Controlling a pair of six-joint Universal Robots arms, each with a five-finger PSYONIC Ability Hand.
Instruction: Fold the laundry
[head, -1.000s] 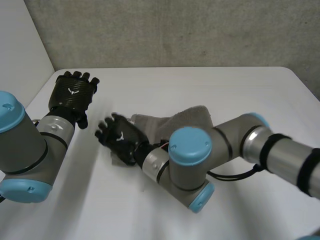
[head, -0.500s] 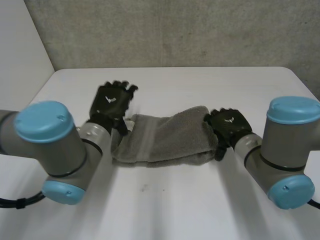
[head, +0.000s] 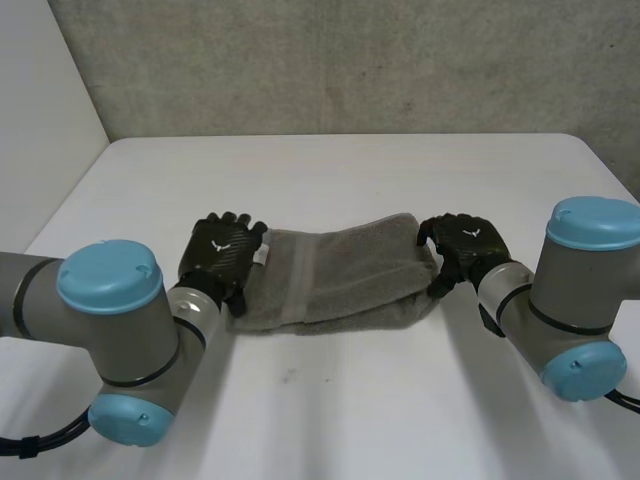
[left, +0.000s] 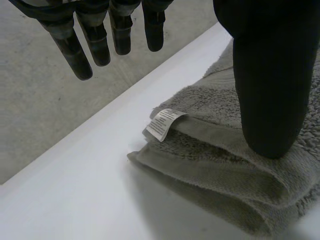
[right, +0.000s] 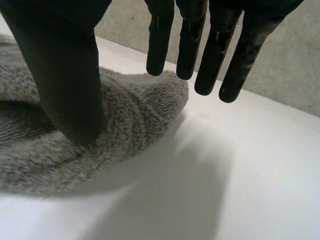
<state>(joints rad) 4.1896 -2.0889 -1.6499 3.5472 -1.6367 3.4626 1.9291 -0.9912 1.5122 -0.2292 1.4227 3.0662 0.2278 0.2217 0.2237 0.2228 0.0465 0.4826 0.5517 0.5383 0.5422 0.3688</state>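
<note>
A grey towel (head: 335, 275) lies folded into a long band across the middle of the white table (head: 330, 410). My left hand (head: 225, 255) is at its left end, open. Its thumb (left: 272, 75) rests on the towel (left: 215, 170) near a small white label (left: 165, 122), and its straight fingers (left: 95, 40) hang over the bare table beyond the towel's edge. My right hand (head: 465, 245) is at the right end, partly open. There the thumb (right: 65, 65) presses on the rounded end of the towel (right: 135, 115), with the fingers (right: 210, 45) partly curled down next to it.
A grey wall (head: 330, 60) runs behind the table's far edge. Bare table lies in front of the towel and behind it. My two arms flank the towel at the near left and near right.
A second ago my right hand was at the towel's left end; it swung back to the right end. My left hand came in from the far left and lowered onto the left end.
</note>
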